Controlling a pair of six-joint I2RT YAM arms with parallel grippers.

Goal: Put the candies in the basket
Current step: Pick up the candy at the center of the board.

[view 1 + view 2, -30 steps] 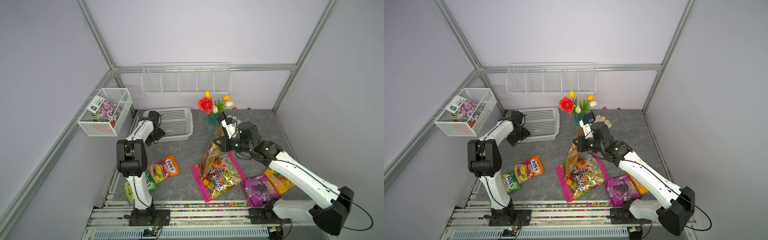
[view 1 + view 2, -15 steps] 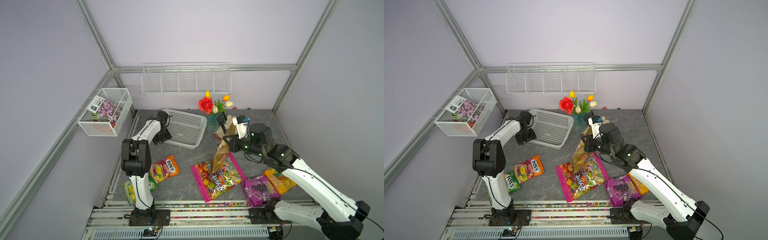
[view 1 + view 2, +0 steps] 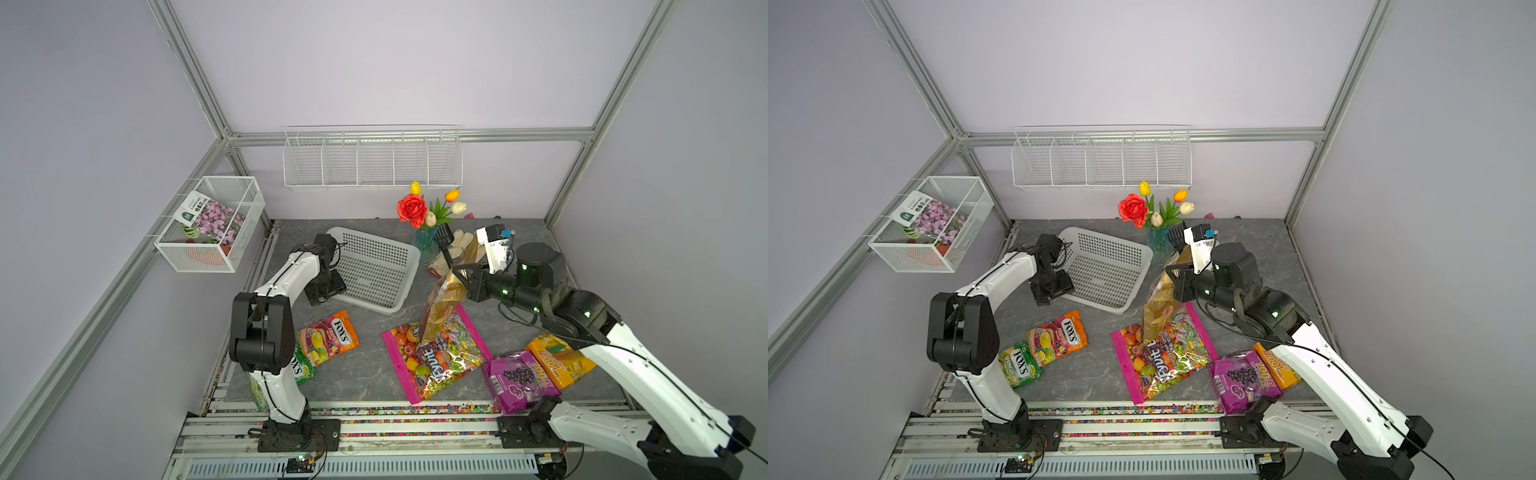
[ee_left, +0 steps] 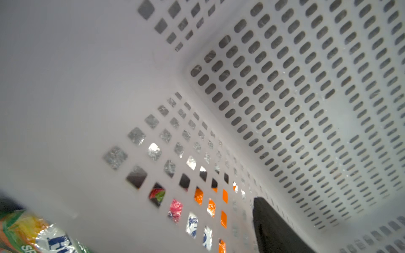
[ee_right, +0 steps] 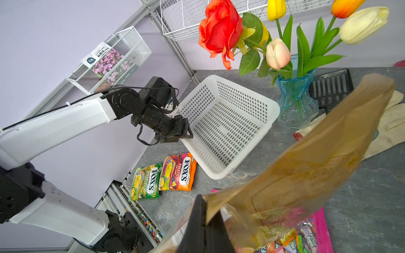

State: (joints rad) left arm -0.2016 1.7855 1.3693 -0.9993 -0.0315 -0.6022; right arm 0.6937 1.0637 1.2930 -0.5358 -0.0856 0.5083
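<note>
In a top view the basket is clamped at its wall by the left gripper. A gold bag is pinched tight, hanging below the right gripper. In the left wrist view, one finger is seen inside the basket, its mate hidden. In the right wrist view, the bag is blurred.

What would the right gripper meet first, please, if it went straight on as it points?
Most likely the rim of the basket: the right gripper, holding the gold bag, points towards it; depth unclear.
</note>
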